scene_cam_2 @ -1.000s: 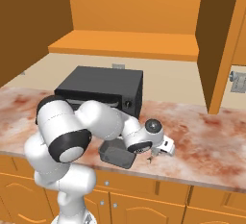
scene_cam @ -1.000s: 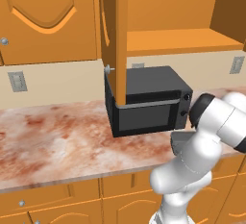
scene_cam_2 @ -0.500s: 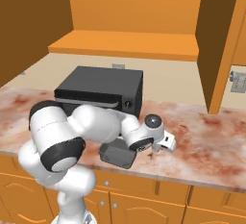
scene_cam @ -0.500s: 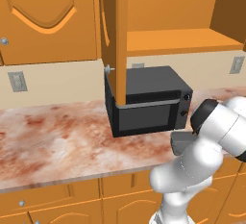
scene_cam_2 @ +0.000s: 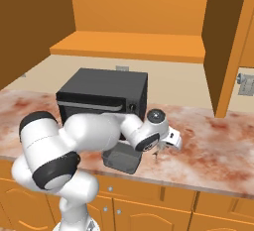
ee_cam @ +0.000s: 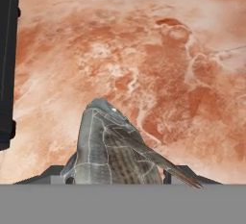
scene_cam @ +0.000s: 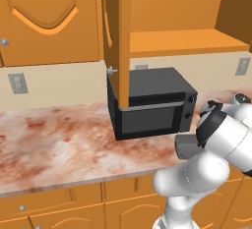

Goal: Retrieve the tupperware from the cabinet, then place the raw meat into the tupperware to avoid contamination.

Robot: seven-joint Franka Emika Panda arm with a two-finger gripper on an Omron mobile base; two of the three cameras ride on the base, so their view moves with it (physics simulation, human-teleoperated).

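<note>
**Inspector:** State the container's position.

**Assessor:** The small shallow grey translucent plastic tupperware sits on the mottled red-brown stone counter, directly in front of the big black microwave box and close to the counter's front edge. It is out of the tall orange-brown wooden cabinet, and I see nothing in it.

**Inspector:** And the meat?

**Assessor:** The raw meat, a grey scaled fish-like piece, stands up between the finger tips in the hand view. The gripper is clamped on it, in front of the microwave's right corner and just right of the tupperware.

**Inspector:** What has changed over the last second?

**Assessor:** Little at the hand. It has crept slightly back toward the wall, while the white elbow has swung lower and further left. The grip has not slackened. I judge that retrieval is finished and the transfer is under way, with the meat not yet over the container.

**Inspector:** Clearances?

**Assessor:** Right of the microwave the counter lies bare, giving free room. Toward the microwave the tupperware's near wall and the counter lip are tight. The arm's own forearm lies across the container's left side. The open cabinet door hangs above the microwave's left front corner, well clear of the hand.
</note>
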